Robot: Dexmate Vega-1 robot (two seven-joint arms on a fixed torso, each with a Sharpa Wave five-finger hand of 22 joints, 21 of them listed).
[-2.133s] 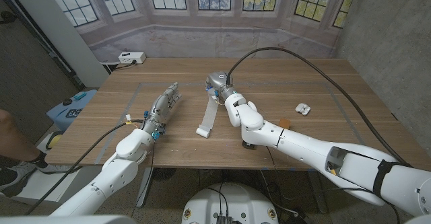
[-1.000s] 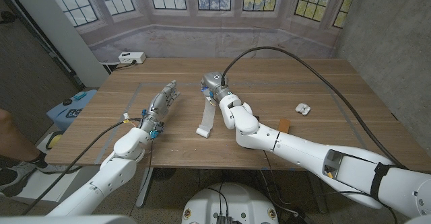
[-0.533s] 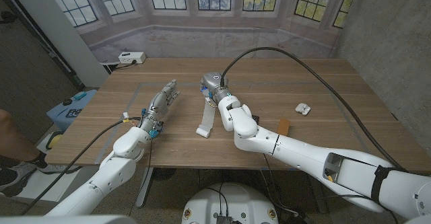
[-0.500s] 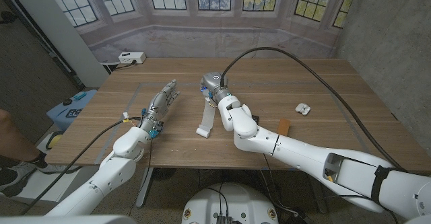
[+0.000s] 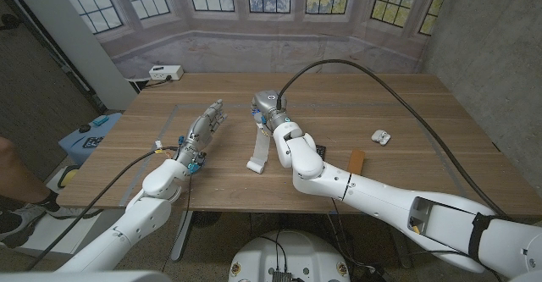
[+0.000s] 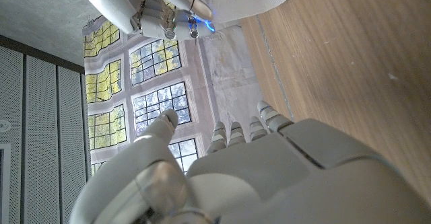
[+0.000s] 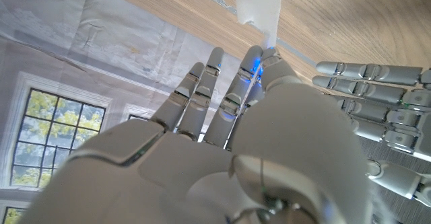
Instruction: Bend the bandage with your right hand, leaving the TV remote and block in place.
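Your right hand [image 5: 266, 110] sits at the bandage's [image 5: 261, 149] far end, centre frame, fingers and thumb pinching it. Your left hand [image 5: 206, 128] lies released, centre-left. An orange block [image 5: 356, 160] sits right of centre.

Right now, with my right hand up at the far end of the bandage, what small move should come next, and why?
Probably keep the right hand closed on the bandage's far end. In the right wrist view its fingers are straight and pinch the strip's end against the thumb, and a bend needs that hold. The left hand waits apart.
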